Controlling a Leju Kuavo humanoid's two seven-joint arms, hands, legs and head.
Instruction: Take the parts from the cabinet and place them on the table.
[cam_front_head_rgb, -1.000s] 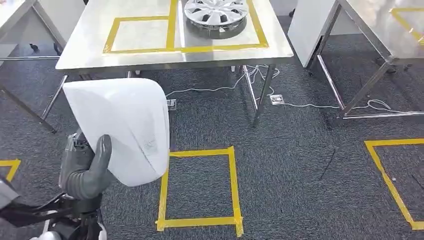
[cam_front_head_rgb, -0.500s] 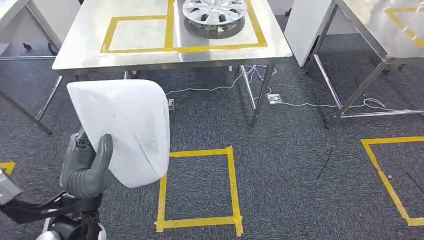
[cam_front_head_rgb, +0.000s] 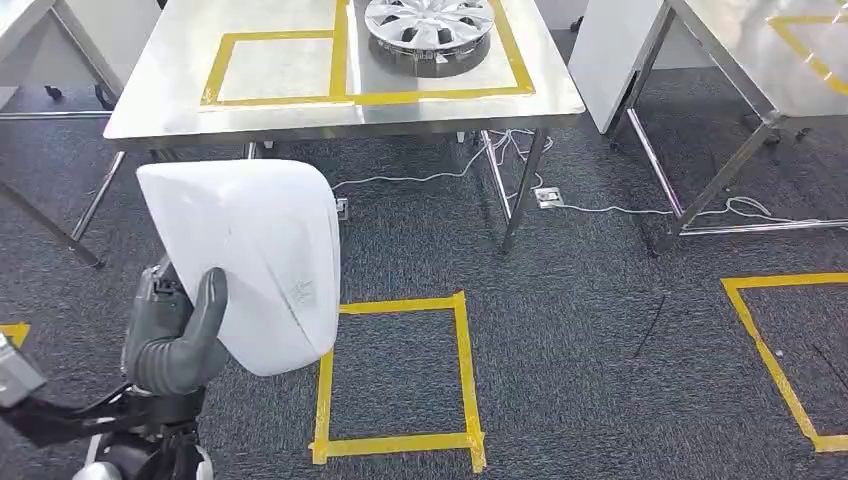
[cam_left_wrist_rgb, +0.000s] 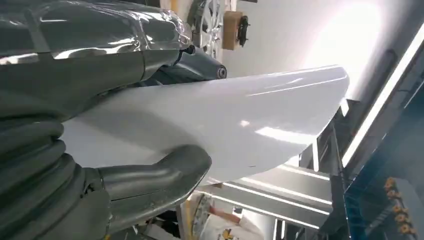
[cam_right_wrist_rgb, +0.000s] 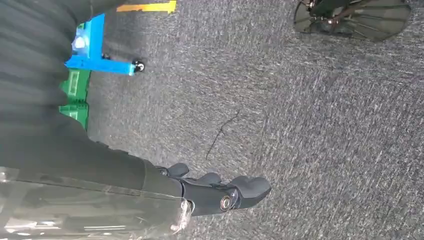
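Note:
My left hand (cam_front_head_rgb: 175, 340) grips a large white curved panel (cam_front_head_rgb: 250, 260) and holds it upright at the lower left of the head view. In the left wrist view the thumb presses the white panel (cam_left_wrist_rgb: 225, 125) from one side, with my left hand (cam_left_wrist_rgb: 125, 185) wrapped around its edge. Ahead stands a steel table (cam_front_head_rgb: 300, 115) marked with yellow tape squares. A silver hubcap (cam_front_head_rgb: 430, 25) lies in its right square, and the left square (cam_front_head_rgb: 275, 68) is bare. My right hand (cam_right_wrist_rgb: 215, 192) hangs over the carpet with loosely bent fingers, holding nothing.
A yellow tape square (cam_front_head_rgb: 400, 375) marks the carpet just right of the panel, and another (cam_front_head_rgb: 790, 350) lies far right. A second steel table (cam_front_head_rgb: 760, 60) stands at the right, with cables (cam_front_head_rgb: 560, 200) on the floor between. A blue wheeled frame (cam_right_wrist_rgb: 95, 47) sits on the carpet.
The whole picture has shifted slightly, so the camera moved a little; the table sits marginally further left. The panel stays in my left hand.

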